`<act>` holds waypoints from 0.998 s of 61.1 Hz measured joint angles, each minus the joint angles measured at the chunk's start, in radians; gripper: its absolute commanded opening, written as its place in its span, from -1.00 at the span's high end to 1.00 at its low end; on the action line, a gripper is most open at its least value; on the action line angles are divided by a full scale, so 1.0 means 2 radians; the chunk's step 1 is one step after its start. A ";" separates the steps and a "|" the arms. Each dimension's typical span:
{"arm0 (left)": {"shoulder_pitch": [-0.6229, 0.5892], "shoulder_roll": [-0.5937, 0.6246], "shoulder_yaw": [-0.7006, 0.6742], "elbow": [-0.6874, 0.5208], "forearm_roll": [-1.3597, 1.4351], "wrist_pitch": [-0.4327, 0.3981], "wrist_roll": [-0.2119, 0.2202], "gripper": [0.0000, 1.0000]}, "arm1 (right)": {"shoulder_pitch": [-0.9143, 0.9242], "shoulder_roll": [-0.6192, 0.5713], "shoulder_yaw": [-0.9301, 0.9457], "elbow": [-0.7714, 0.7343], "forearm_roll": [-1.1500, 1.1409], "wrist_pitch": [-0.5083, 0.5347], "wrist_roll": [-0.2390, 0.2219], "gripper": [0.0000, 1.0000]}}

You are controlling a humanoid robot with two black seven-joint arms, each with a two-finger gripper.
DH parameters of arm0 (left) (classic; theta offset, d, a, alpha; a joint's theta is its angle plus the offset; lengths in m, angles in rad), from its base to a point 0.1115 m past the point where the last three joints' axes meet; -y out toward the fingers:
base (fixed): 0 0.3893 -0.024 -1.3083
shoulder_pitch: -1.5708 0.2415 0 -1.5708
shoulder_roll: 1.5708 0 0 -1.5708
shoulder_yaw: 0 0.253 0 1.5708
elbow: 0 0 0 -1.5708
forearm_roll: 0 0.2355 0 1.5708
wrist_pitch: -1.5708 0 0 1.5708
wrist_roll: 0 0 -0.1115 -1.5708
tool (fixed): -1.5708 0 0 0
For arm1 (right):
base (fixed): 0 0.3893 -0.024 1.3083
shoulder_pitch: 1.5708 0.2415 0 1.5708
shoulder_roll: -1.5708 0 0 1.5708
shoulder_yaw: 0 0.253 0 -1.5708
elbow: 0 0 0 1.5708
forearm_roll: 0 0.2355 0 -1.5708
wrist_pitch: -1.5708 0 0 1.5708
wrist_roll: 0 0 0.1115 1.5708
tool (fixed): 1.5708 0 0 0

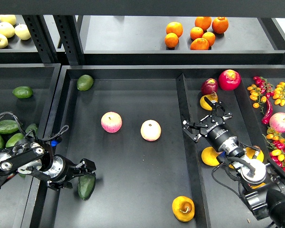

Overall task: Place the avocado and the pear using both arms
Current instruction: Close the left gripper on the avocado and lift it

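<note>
Glossy oval avocado (86, 186), squat pear (183, 208)

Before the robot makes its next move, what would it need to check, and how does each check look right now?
1. Left gripper on the avocado: ok, its fingers sit at the fruit's top end.
2. Avocado lifted off the tray: cannot tell.
3. Right gripper open: ok, fingers spread.
4. Right gripper holding the pear: not ok, the pear lies apart near the tray's front edge.
5. Two apples out of the way: ok, they sit mid-tray.
</note>
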 measured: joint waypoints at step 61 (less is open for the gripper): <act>0.012 -0.014 -0.025 0.031 0.012 0.000 0.000 0.29 | -0.001 0.000 0.000 0.000 0.000 0.000 0.001 -0.99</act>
